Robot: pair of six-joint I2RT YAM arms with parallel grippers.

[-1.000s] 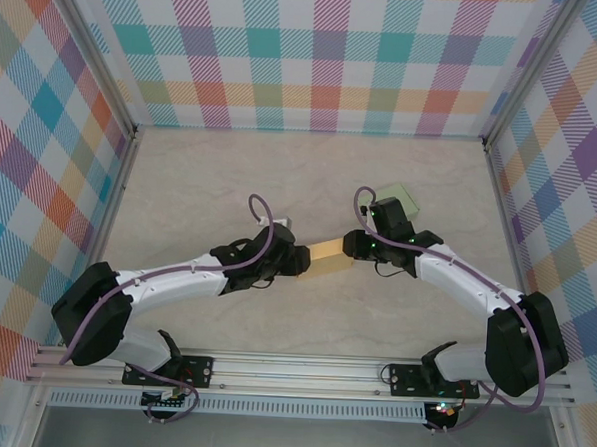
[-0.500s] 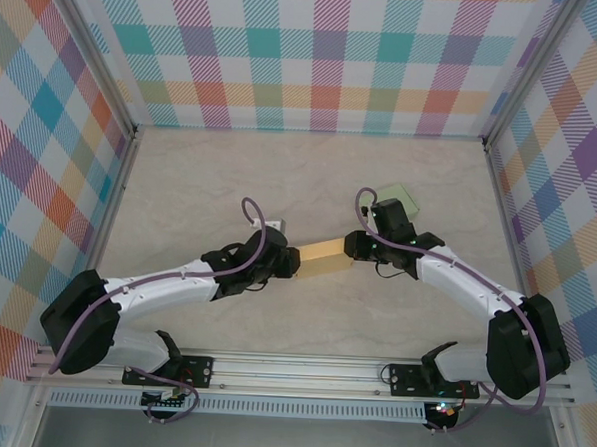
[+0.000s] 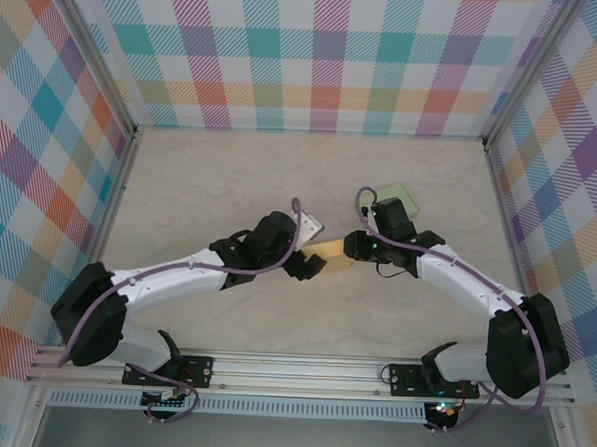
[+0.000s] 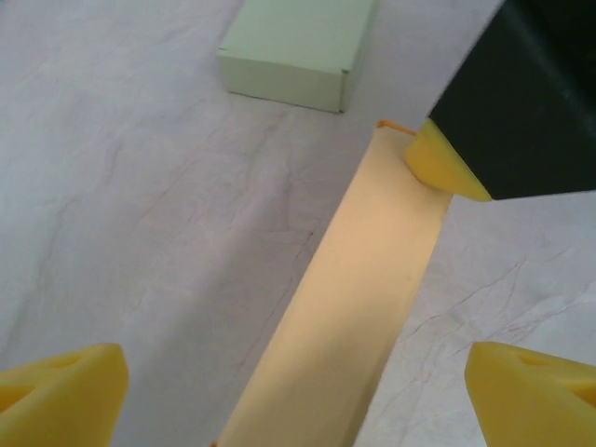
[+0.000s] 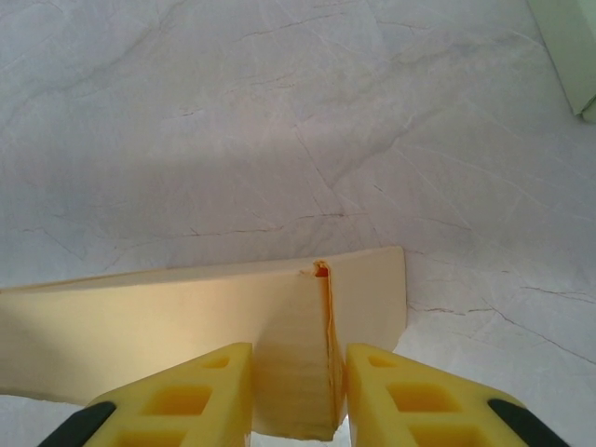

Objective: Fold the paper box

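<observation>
I'm watching the right gripper [image 5: 298, 396] pinching one end of the long pale-yellow paper box [image 3: 329, 253], its fingers pressing against both sides. The left gripper [image 3: 311, 267] is hanging wide open over the other end, gripping nothing. The box is stretching between both arms at mid-table, showing an orange-edged crease at its pinched end.

Lab robot cell — plaid-print walls [image 3: 327, 55], aluminium rail [image 3: 301, 365], marble-look tabletop [image 3: 221, 179]
</observation>
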